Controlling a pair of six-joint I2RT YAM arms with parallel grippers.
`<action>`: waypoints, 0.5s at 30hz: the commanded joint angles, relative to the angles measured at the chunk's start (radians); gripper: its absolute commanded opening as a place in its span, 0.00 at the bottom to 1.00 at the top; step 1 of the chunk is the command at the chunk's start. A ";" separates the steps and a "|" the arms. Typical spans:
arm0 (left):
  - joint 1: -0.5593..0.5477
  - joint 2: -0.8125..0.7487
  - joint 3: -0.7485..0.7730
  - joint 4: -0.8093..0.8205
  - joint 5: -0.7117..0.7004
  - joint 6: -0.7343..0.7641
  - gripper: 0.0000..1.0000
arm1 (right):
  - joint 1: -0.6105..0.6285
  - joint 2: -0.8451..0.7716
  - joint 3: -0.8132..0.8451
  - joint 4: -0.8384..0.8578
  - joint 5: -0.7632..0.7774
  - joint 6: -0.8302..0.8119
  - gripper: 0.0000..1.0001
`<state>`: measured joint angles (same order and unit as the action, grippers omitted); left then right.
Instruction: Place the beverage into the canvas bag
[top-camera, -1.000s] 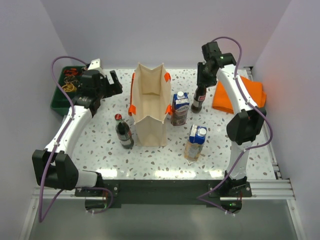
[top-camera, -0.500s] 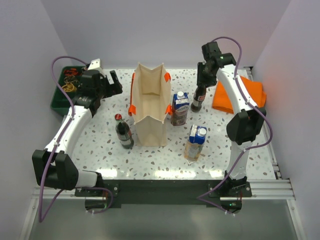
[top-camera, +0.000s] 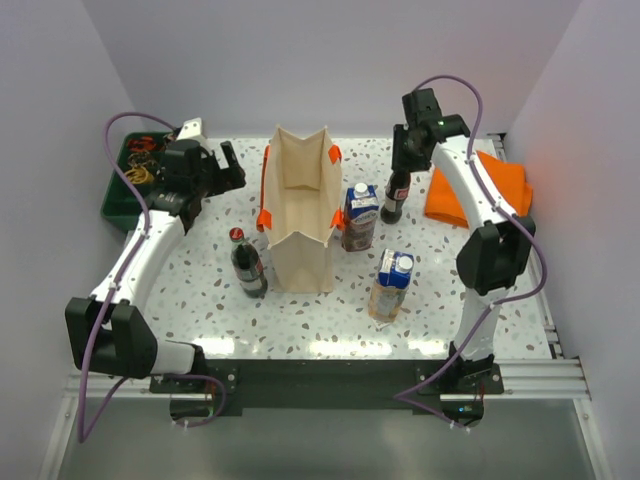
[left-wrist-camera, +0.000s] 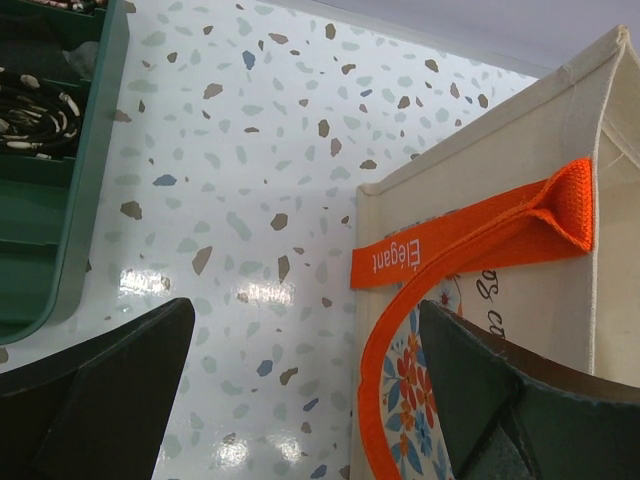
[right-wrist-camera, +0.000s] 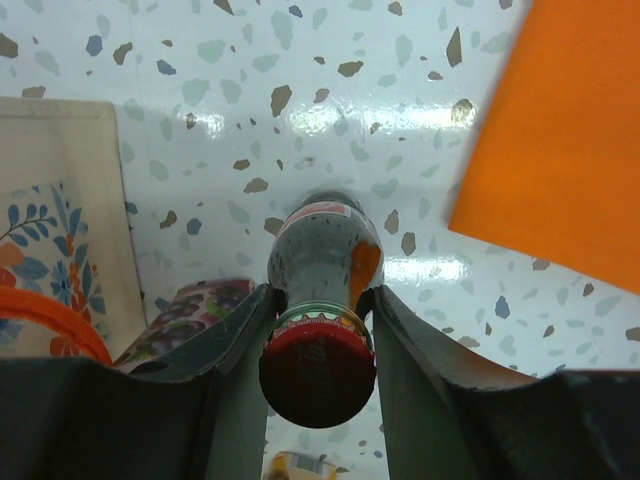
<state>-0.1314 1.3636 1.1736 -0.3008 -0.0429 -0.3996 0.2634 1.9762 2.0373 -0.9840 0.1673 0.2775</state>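
The beverage, a dark cola bottle (top-camera: 395, 198) with a red cap, is upright at the back right of the table. My right gripper (top-camera: 403, 163) is shut on its neck; in the right wrist view the bottle (right-wrist-camera: 322, 250) sits between the gripper (right-wrist-camera: 318, 300) fingers just under the cap. Whether its base touches the table I cannot tell. The canvas bag (top-camera: 300, 210) stands open-topped at the centre, left of the bottle. My left gripper (top-camera: 226, 168) is open beside the bag's left wall (left-wrist-camera: 520, 200), holding nothing (left-wrist-camera: 305, 305).
A purple carton (top-camera: 360, 215) stands between the bag and the held bottle. A second cola bottle (top-camera: 247, 262) is left of the bag, a blue-capped carton (top-camera: 390, 285) front right. An orange folded cloth (top-camera: 480, 190) lies far right, a green tray (top-camera: 125, 185) far left.
The right arm has shifted slightly left with the bottle in its grip. The left arm has not moved.
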 joint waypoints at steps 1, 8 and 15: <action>0.001 0.009 0.012 0.042 0.014 0.028 1.00 | 0.011 -0.036 -0.038 0.056 0.024 -0.011 0.00; 0.001 0.019 0.012 0.043 0.014 0.028 1.00 | 0.016 -0.077 -0.069 0.033 0.028 -0.005 0.00; 0.001 0.022 0.005 0.051 0.014 0.022 1.00 | 0.023 -0.146 -0.143 0.019 0.023 0.012 0.00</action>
<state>-0.1314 1.3800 1.1736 -0.2996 -0.0395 -0.3988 0.2840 1.9018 1.9285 -0.9581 0.1806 0.2775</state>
